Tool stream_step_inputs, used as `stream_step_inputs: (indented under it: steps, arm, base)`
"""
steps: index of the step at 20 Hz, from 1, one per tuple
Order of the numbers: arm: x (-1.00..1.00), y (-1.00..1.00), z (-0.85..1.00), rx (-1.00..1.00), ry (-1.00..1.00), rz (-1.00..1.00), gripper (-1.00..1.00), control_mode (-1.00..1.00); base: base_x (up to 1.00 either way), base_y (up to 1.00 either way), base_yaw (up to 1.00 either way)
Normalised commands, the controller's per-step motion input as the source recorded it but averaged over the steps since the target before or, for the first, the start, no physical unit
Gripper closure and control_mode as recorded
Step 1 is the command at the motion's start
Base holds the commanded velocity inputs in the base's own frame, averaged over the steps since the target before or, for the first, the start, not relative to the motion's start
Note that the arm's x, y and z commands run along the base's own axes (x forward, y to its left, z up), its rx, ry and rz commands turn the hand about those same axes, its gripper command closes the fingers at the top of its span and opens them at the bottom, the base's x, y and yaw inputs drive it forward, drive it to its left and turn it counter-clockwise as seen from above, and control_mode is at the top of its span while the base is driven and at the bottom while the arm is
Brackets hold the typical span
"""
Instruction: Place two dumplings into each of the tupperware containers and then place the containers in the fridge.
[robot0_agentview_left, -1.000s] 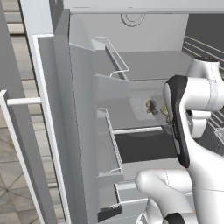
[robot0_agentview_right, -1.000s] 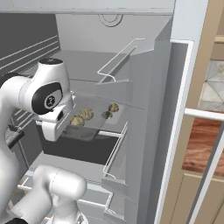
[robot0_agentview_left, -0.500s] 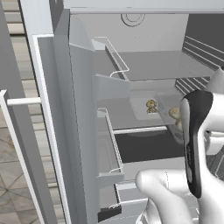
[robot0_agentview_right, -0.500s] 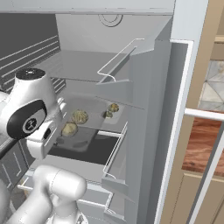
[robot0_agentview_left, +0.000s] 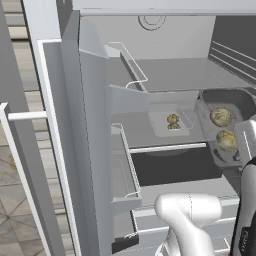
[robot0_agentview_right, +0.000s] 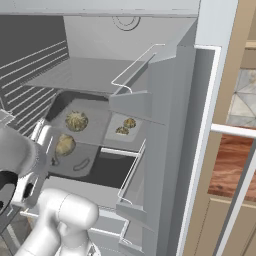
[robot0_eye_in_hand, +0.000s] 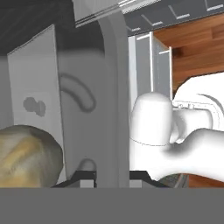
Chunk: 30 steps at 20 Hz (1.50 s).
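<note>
The fridge (robot0_agentview_left: 75, 125) stands open. On its middle shelf sits the paler grey tupperware container (robot0_agentview_left: 170, 122) (robot0_agentview_right: 122, 127) with two small dumplings (robot0_agentview_left: 173, 120) in it. Beside it is the dark grey tupperware container (robot0_agentview_left: 227, 97) (robot0_agentview_right: 62, 102), which holds two larger-looking dumplings (robot0_agentview_left: 221, 116) (robot0_agentview_right: 76, 121). My gripper (robot0_eye_in_hand: 112, 175) is shut on this dark container's upright rim (robot0_eye_in_hand: 111, 87), and one dumpling (robot0_eye_in_hand: 26, 155) lies just inside it. In the base views my hand (robot0_agentview_right: 42, 142) is at the container's outer side.
The fridge door (robot0_agentview_left: 95, 150) with its wire racks stands open beside the shelves. A dark drawer (robot0_agentview_left: 172, 167) lies under the shelf. An upper shelf (robot0_agentview_right: 85, 75) hangs above the containers. My white arm (robot0_agentview_left: 192, 215) fills the foreground.
My arm has dropped low and to the side, uncovering the dark container. That container and its two dumplings have shifted away from the paler one, which has not moved.
</note>
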Motion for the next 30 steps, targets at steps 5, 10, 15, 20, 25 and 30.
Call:
stream_step_inputs:
  steps: [5, 10, 15, 20, 25, 30]
  arm:
    - [0.37, 0.08, 0.72, -0.01, -0.05, -0.01, 1.0, -1.0]
    - [0.53, 0.0, 0.76, -0.01, 0.06, 0.0, 1.0, -1.0]
    - [0.59, 0.0, 0.34, 0.0, 0.09, 0.01, 1.0, -1.0]
    - [0.55, 0.0, 0.19, 0.0, 0.19, 0.01, 1.0, -1.0]
    - [0.64, 0.0, 0.11, 0.0, 0.05, 0.0, 1.0, -1.0]
    - [0.74, 0.0, 0.0, 0.0, -0.02, 0.02, 1.0, -1.0]
  base:
    - [0.0, 0.0, 0.0]
    - [0.0, 0.0, 0.0]
    - [0.0, 0.0, 0.0]
    - [0.0, 0.0, 0.0]
    - [0.0, 0.0, 0.0]
    - [0.0, 0.0, 0.0]
